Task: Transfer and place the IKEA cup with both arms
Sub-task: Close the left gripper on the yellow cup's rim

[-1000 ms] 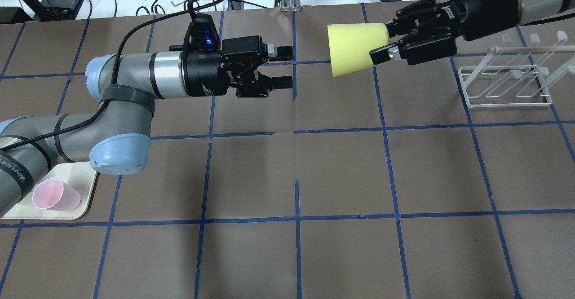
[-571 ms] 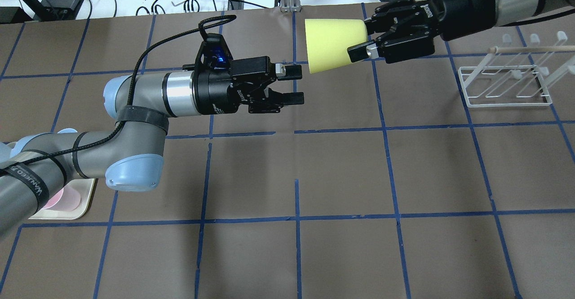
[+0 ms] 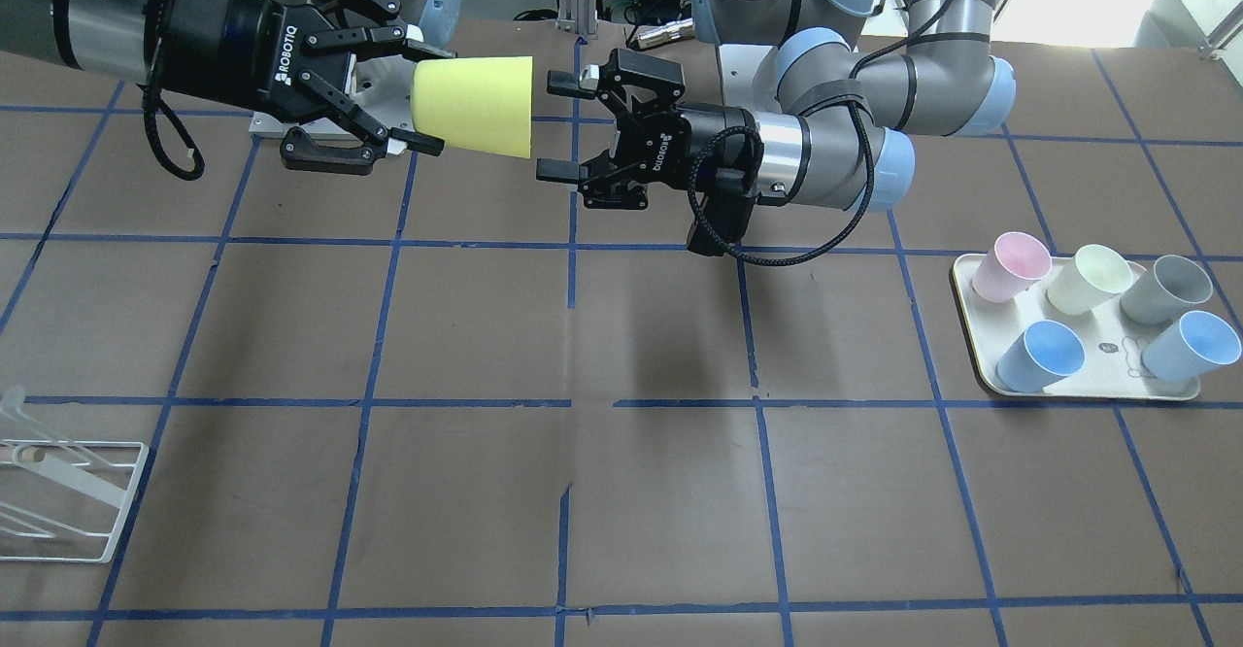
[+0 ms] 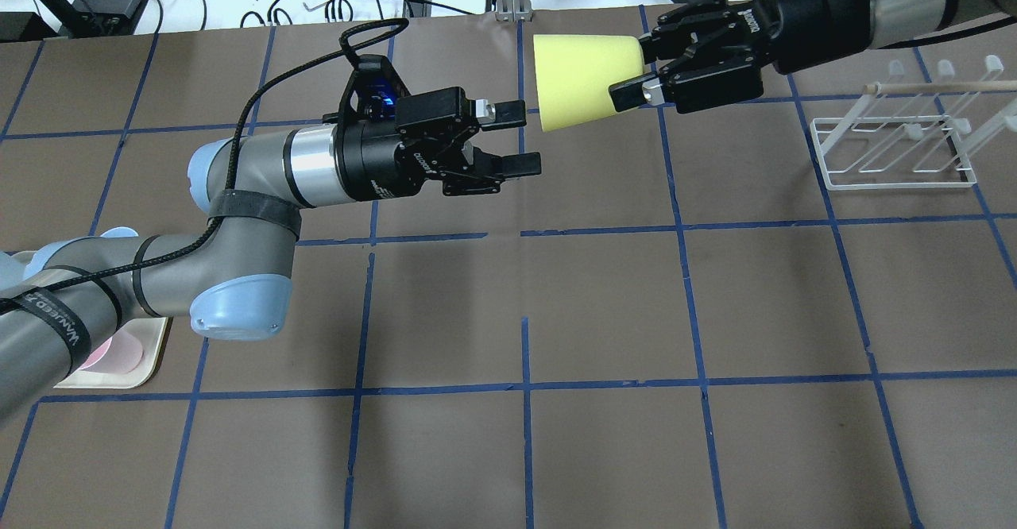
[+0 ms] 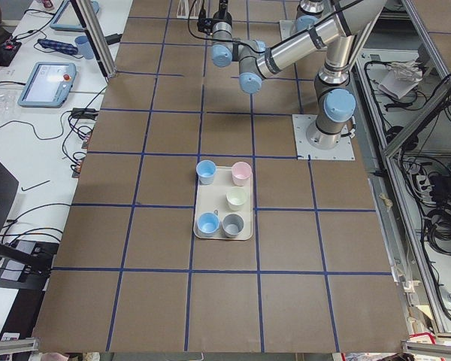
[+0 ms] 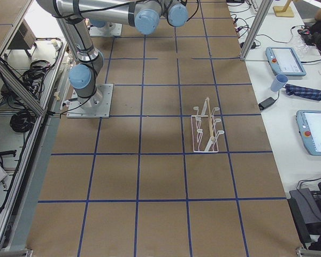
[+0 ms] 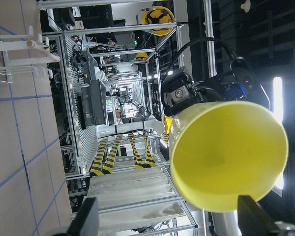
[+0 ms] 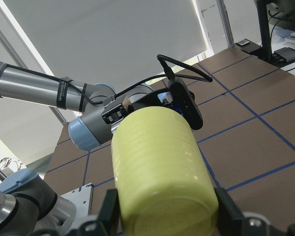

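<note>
IKEA cup (image 7: 228, 157) — hollow interior only in left wrist view

Above the table's (image 4: 604, 299) far middle the cup (image 4: 584, 83) hangs sideways in the right gripper (image 4: 636, 68), mouth facing the left gripper (image 4: 520, 140) just left of it and apart, with the rack (image 4: 902, 184) standing at the robot's right and the tray (image 3: 1117, 380) carrying five other cups (image 3: 1041, 356) at its left.

The cup (image 4: 584, 84) is bright yellow. The left hand (image 4: 520, 138) and right hand (image 4: 639, 67) are black. The bench (image 4: 604, 306) is brown with a blue tape grid. The tray (image 3: 1092, 387) is cream, the wire rack (image 4: 902, 185) white.
</note>
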Robot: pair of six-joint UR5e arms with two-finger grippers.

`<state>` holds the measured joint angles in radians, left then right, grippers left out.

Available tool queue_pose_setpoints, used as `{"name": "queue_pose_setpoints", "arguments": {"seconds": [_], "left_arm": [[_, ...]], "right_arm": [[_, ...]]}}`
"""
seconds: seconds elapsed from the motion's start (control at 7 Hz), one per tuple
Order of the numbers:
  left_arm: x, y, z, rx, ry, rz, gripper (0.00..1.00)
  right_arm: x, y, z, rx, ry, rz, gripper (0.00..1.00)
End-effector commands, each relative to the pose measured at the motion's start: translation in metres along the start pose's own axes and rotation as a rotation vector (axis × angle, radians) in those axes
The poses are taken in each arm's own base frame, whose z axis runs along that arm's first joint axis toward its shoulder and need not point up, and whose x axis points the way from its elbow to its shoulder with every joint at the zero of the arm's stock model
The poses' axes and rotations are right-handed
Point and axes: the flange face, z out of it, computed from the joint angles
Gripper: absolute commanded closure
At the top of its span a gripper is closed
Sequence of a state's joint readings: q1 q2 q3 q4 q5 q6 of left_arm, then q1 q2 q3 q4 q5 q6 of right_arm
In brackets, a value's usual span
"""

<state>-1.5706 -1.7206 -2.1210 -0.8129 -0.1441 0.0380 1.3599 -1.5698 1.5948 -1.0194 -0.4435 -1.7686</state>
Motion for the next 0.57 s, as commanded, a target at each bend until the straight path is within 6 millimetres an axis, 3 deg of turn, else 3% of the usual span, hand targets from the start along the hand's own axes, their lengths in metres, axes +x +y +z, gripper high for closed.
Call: {"name": "queue_pose_setpoints", "arguments": {"seconds": [0.0, 0.43], "left_arm": [[-0.012, -0.007, -0.002, 0.006, 0.003, -0.032, 0.02], [-0.013, -0.017, 0.017, -0.034, 0.008, -0.035, 0.02]], "right_arm": [[0.001, 0.001, 0.001, -0.002, -0.003, 0.004, 0.43], [-0.001, -0.002, 0.011, -0.006, -0.021, 0.002, 0.43]]}}
